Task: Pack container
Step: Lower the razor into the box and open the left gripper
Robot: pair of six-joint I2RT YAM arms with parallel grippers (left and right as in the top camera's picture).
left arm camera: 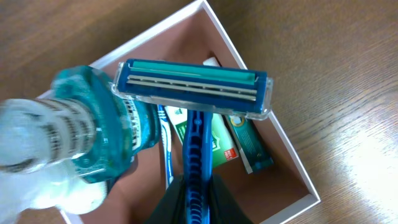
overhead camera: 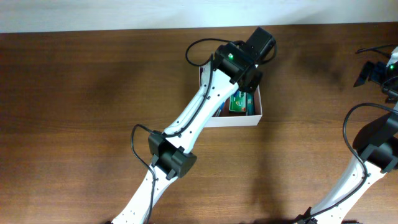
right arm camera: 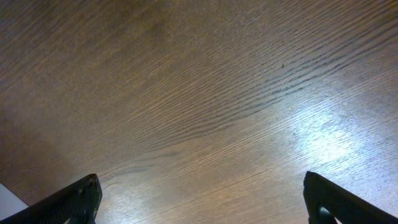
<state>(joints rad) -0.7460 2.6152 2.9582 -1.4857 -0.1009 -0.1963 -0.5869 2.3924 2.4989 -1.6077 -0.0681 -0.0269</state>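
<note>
The container [overhead camera: 258,116] is a square white-walled box with a pinkish-brown inside at the table's far middle; it also shows in the left wrist view [left arm camera: 292,158]. My left gripper [left arm camera: 198,199] is shut on the handle of a blue razor [left arm camera: 194,87] and holds it above the box. In the box lie a green packet [left arm camera: 219,143], a dark green tube [left arm camera: 249,146] and a toothbrush [left arm camera: 166,146]. A teal mouthwash bottle [left arm camera: 81,124] stands at the box's left side. My right gripper [right arm camera: 202,199] is open and empty over bare wood at the far right.
The left arm [overhead camera: 199,112] stretches from the front edge over the box and hides most of it from above. The right arm [overhead camera: 373,149] stands at the right edge with cables around it. A white corner [right arm camera: 9,202] shows at the right wrist view's lower left.
</note>
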